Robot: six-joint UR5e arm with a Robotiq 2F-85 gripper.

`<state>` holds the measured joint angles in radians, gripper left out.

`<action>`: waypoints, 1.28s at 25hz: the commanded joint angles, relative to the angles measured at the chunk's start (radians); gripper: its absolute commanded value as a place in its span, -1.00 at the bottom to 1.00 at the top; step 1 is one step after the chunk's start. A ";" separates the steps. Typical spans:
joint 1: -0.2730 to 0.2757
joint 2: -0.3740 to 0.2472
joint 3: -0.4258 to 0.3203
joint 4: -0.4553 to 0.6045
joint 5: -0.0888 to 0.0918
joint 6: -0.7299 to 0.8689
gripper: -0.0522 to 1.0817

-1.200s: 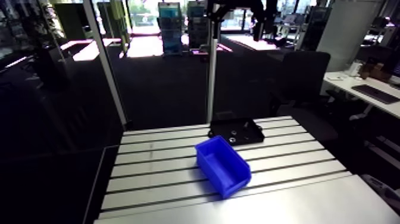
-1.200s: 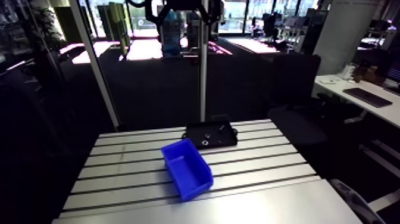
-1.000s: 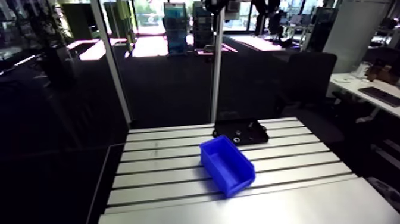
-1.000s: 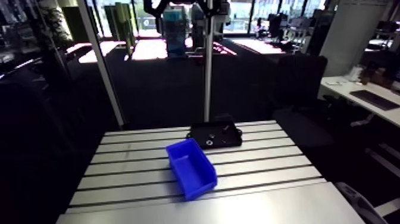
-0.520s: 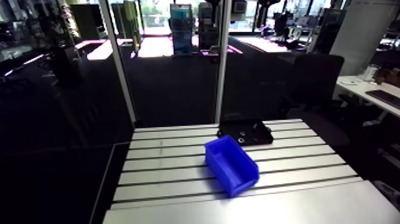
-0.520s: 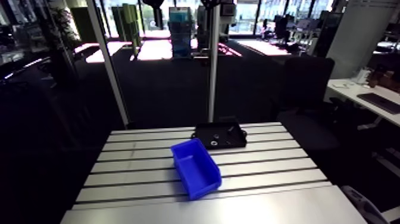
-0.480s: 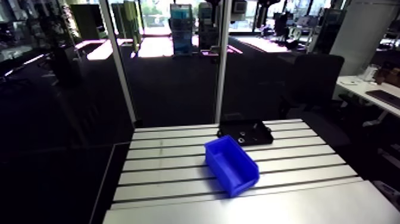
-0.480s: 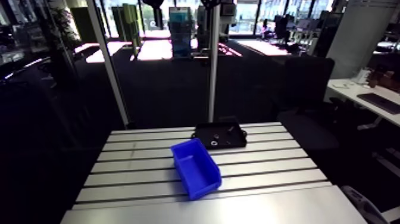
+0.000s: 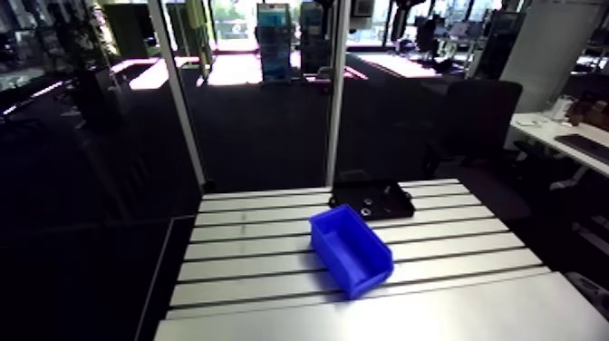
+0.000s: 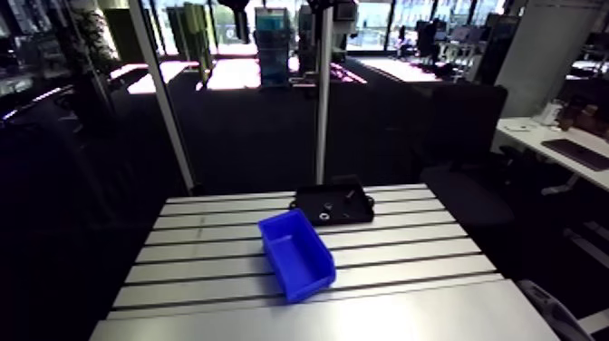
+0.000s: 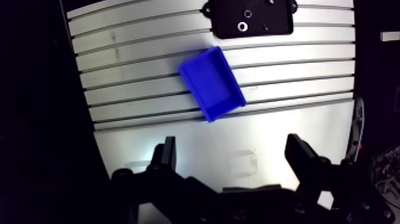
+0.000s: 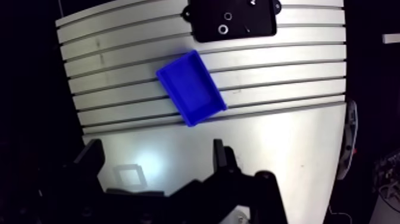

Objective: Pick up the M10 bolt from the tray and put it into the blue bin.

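A blue bin [image 9: 352, 249] stands empty, turned askew, in the middle of the slotted table [image 9: 245, 263]. Beyond it, at the table's far edge, lies a black tray [image 9: 372, 198] holding several small metal parts. One is a ring-shaped piece [image 11: 242, 26]; I cannot tell which part is the M10 bolt. In the wrist view my gripper [image 11: 231, 143] hangs high over the smooth near part of the table, well short of the bin. Its fingers [image 11: 167, 152] are spread wide, open, with nothing between them.
An upright metal post [image 9: 333, 100] rises just behind the tray. A slanted bar [image 9: 181, 109] stands at the table's far left corner. Dark drop-offs border the table on both sides.
The arm view has shifted a little, so the camera has moved. The bin and the tray sit where they were on the table.
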<state>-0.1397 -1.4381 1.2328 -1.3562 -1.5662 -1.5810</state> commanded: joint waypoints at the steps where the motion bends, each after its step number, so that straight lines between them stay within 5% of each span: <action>1: -0.021 0.019 0.000 -0.019 -0.001 0.060 -0.90; 13: -0.113 0.150 0.007 -0.159 -0.001 0.198 -0.89; 32: -0.153 0.348 -0.019 -0.344 -0.011 0.215 -0.89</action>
<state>-0.2788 -1.1248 1.2165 -1.6695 -1.5724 -1.3707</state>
